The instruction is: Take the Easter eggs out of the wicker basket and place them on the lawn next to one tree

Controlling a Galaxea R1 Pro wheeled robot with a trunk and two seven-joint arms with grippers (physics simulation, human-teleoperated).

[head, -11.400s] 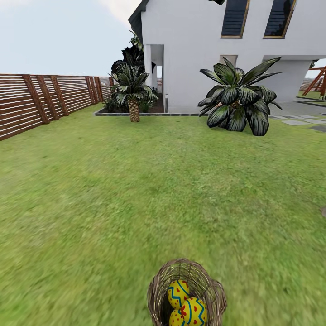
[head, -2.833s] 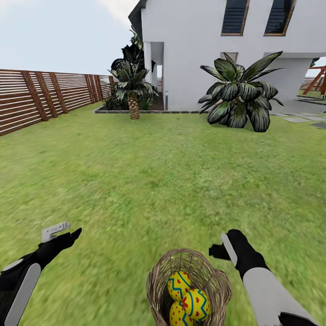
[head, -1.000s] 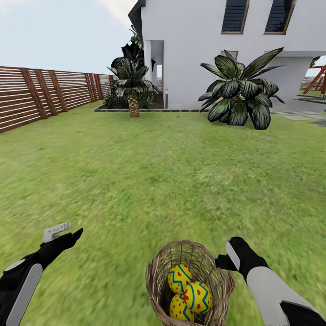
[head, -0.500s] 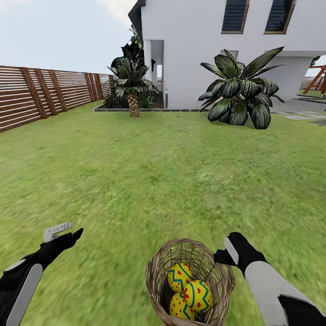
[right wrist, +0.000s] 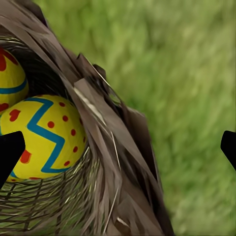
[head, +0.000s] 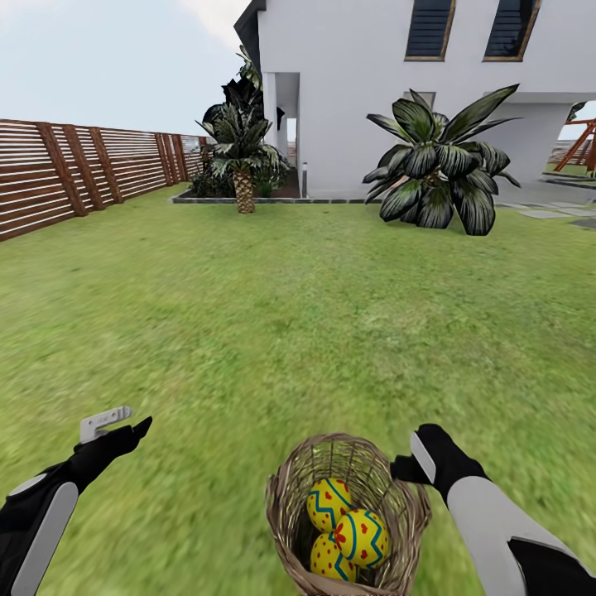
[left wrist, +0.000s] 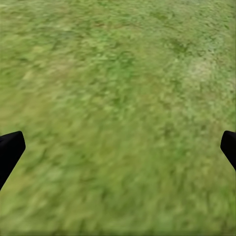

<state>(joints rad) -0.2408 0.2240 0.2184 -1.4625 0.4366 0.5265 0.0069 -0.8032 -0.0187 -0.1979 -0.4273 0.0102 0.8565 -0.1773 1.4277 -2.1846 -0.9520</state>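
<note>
A small round basket of brown woven wicker stands on the wide lawn of short green grass at the near edge of the head view, a little right of centre. Inside it lie three yellow Easter eggs with blue-green zigzag bands and red marks, bunched together and touching one another, all below the rim.

The right gripper, black-fingered on a white and black arm, hangs just to the right of the basket's rim, very close to the wicker; whether it touches cannot be told. From the right wrist view its two dark fingertips sit at opposite edges of the picture, so the pincer is spread wide and empty, with the basket wall and two of the eggs between them, and grass on the far side of the rim.

The left gripper hovers over bare grass well to the left of the basket. In the left wrist view its fingertips also stand far apart at the picture's edges, wide open with nothing but lawn between them.

Farther off, a brown slatted wooden fence runs along the left, a white house rises at the far side, a short palm with a scaly trunk stands by its corner, and a broad dark-leaved bush grows to the right.
</note>
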